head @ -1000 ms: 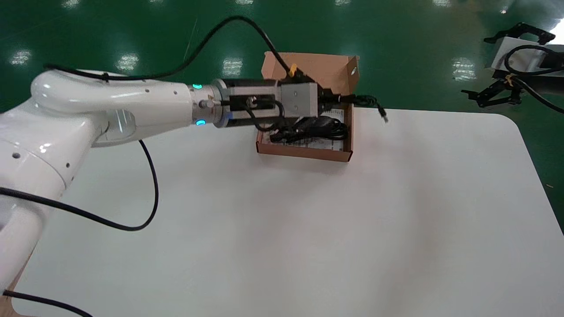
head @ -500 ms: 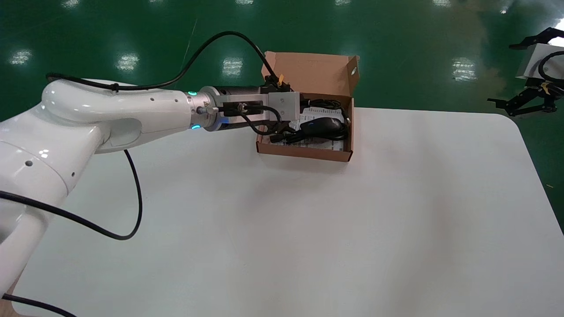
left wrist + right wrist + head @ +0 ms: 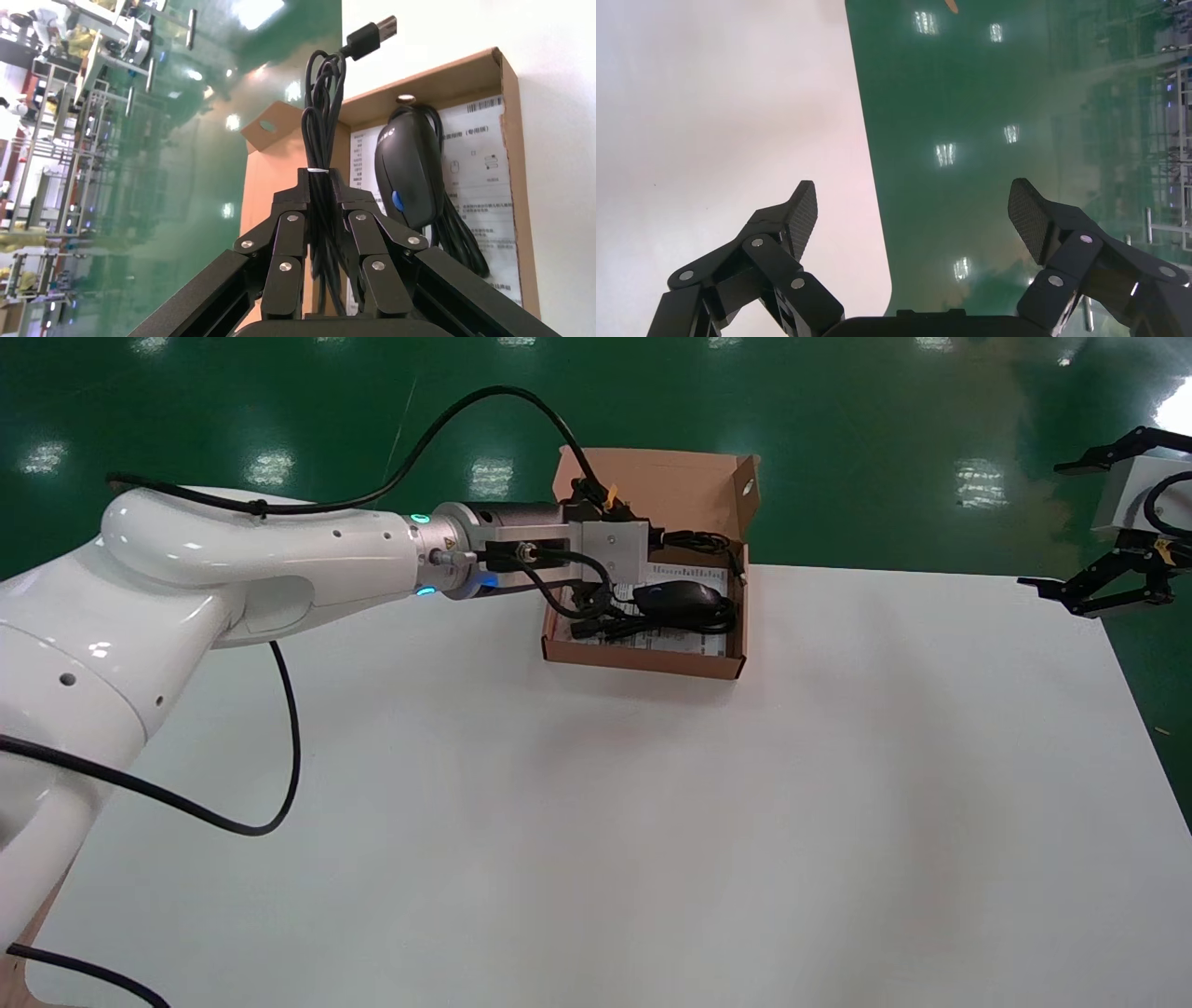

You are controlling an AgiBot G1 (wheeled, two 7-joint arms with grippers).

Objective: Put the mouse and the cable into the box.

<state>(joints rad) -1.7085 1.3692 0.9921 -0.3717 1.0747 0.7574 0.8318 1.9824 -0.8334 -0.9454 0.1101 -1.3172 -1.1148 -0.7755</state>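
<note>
One open cardboard box (image 3: pixel 643 663) sits at the far side of the white counter (image 3: pixel 596 822) in the head view, lid flap standing up at the back. Inside it lies the black mouse (image 3: pixel 675 598) on a printed leaflet (image 3: pixel 689 640), with a loose black cord (image 3: pixel 605 628) bunched at the box's left end. The left hand (image 3: pixel 663 536) reaches in from the left over the far part of the box, clamped on the bundled cable (image 3: pixel 698 539), which sticks out past the fingertips toward the box's right wall, just beyond the mouse; whether the bundle touches the bottom can't be told from here. The right hand (image 3: pixel 1048 528) hangs off the counter's far right corner, over the green floor (image 3: pixel 885 449), well apart from the box. Over to the left wrist view: the left hand (image 3: pixel 325 193) has its fingers (image 3: pixel 288 232) pinched tight around the cable (image 3: pixel 322 126), a white tie around the bundle right at the fingertips and the USB plug (image 3: pixel 369 38) poking out at the end. The mouse (image 3: pixel 407 168) lies just beside the bundle, on the leaflet (image 3: pixel 485 161), inside the box (image 3: pixel 511 140). Right wrist view now: the right hand (image 3: pixel 912 203) is spread wide with nothing between its fingers (image 3: pixel 800 210), over the counter (image 3: pixel 722 105) edge and the floor (image 3: pixel 961 84).
</note>
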